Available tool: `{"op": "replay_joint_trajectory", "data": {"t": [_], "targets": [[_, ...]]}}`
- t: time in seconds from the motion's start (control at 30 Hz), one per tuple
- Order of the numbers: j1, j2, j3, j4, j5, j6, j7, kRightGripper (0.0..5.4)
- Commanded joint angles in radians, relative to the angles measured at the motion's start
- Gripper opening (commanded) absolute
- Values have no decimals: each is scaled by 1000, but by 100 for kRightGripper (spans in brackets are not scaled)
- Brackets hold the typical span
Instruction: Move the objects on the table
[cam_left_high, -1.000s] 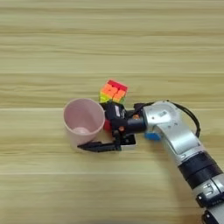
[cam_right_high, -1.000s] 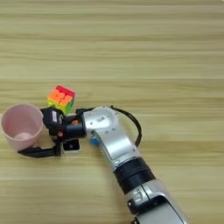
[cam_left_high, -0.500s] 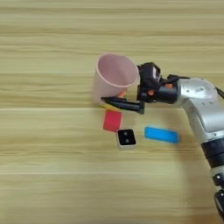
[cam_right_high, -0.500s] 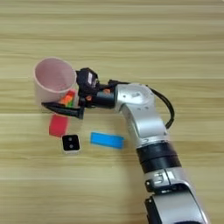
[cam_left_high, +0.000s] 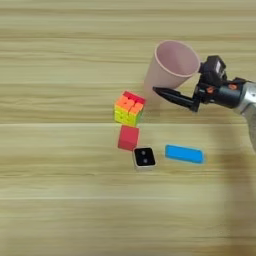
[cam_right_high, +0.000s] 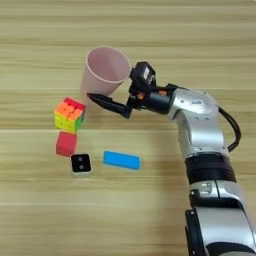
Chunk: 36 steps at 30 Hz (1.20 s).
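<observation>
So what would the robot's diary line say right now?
tool: holding pink cup by its wall | puzzle cube, red cube, dotted white cube, blue bar: on table, in front of cup

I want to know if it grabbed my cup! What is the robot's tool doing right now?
Right tool: shut on the pink plastic cup, one black finger outside the wall, the cup tilted.

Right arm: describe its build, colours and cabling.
The right arm has a glossy silver shell on the forearm, black ribbed joint rings lower down, and a black cable looping along its outer side. The gripper is black, with long tapered fingers and small orange-red marks on its body.
</observation>
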Motion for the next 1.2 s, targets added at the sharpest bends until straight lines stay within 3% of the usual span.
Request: {"op": "replay_joint_trajectory", "data": {"t": [0.03,0.53,1.2], "targets": [[-114,-55,-31,66,-15,-60,-41,417],[-171,-50,-3,341,-110,-196,-64,417],[-191,-10,31,520,-184,-256,-78,416]]}}
